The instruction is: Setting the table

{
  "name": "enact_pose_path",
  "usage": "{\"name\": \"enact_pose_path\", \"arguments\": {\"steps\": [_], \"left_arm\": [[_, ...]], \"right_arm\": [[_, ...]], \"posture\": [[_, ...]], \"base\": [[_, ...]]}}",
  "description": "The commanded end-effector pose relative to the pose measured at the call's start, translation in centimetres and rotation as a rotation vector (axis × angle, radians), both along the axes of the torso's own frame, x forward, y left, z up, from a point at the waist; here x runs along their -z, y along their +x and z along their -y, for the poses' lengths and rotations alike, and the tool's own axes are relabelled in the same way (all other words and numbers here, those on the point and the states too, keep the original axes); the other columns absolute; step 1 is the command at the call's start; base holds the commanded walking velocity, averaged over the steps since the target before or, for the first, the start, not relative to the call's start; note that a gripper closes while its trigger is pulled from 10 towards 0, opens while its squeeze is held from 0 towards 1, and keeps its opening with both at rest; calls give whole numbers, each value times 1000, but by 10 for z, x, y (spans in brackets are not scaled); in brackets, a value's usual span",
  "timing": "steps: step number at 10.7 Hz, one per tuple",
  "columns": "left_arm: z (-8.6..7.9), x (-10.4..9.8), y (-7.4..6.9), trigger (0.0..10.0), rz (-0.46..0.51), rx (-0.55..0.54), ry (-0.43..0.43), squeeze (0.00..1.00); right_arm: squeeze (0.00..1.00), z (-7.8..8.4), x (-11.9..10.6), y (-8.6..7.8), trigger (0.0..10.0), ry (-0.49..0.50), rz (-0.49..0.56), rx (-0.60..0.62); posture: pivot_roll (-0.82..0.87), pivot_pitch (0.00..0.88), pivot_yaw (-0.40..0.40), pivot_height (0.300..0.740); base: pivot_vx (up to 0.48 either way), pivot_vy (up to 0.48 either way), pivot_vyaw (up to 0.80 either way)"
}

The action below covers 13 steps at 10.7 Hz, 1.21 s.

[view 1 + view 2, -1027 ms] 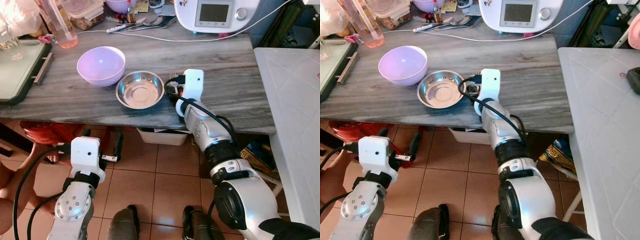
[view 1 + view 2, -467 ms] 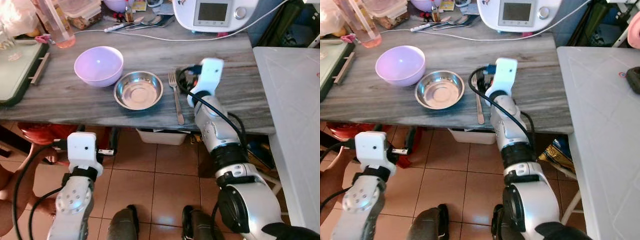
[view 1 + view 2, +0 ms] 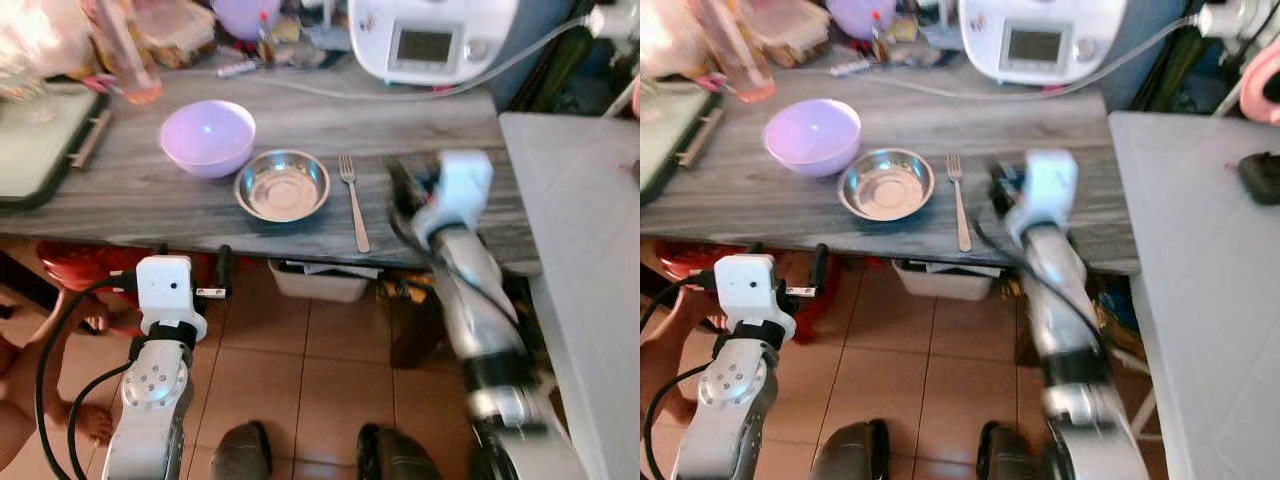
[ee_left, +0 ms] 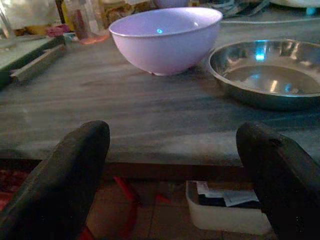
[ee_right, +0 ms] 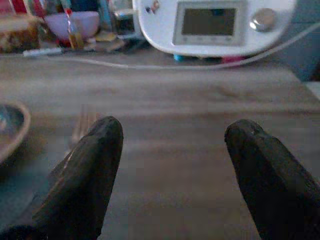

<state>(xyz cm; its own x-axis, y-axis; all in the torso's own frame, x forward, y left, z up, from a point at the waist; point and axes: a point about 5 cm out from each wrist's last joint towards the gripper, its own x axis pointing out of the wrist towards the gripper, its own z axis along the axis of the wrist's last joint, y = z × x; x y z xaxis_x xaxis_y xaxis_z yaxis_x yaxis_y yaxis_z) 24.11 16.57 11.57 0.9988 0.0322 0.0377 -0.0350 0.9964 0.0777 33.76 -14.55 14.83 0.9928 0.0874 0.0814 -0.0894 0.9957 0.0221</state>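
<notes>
1. The fork (image 3: 353, 198) lies flat on the wooden table (image 3: 150, 190), just right of the steel bowl (image 3: 282, 185), tines pointing away from me as a place setting wants.
2. My right gripper (image 5: 167, 165) hovers beside it, fingers spread and empty.
3. My left gripper (image 4: 175, 165) hangs just in front of the table edge, likewise spread, facing the lilac bowl (image 4: 165, 37).

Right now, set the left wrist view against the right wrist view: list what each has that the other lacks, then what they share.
Left wrist view: the lilac bowl beside the steel bowl, and a white bin on the floor under the table edge.

Right wrist view: the white appliance with its screen, and the fork, blurred.

Shared: the grey wooden table, a cable across it, a pair of open black fingers in front, left gripper and right gripper, and the steel bowl, cut off at the edge of each view.
</notes>
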Motion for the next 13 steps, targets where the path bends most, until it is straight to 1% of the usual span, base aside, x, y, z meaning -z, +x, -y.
{"name": "enact_pose_path", "arguments": {"steps": [1, 4, 5, 7, 8, 11, 12, 13], "left_arm": [[-2, 1, 1, 10000, 3, -11, 3, 0], [1, 3, 4, 10000, 11, 5, 0, 0], [1, 3, 5, 10000, 15, 5, 0, 0], [2, 4, 5, 10000, 18, 5, -4, 0], [3, 6, 4, 10000, 18, 8, -9, 0], [5, 7, 6, 10000, 22, 13, -12, 0], [5, 7, 6, 10000, 22, 14, -13, 0], [5, 8, 6, 10000, 21, 15, -15, 0]], "right_arm": [[0, -2, -6, -2, 10000, -19, 21, -16], [0, 3, 3, -14, 10000, -46, -2, 1], [0, 5, 5, -17, 10000, -39, -15, 9], [0, 8, 12, -23, 10000, -72, -37, 14], [0, 11, 16, -26, 10000, -52, -58, 31], [0, 14, 14, -23, 10000, -45, -63, 43], [0, 11, 17, -24, 10000, -50, -85, 38], [0, 11, 23, -25, 10000, -85, -101, 45]], "posture": [[115, 47, 21, 740], [105, 17, 20, 740], [105, 10, 17, 740], [98, 6, 17, 740], [95, 9, 14, 740], [89, 0, 14, 740], [86, 0, 18, 740], [86, 0, 19, 740]], "base": [[0, 0, 0], [0, 0, 0], [0, 0, 0], [0, 0, 0], [0, 0, 0], [-259, 0, 0], [-274, 0, 0], [-274, 0, 0]]}}
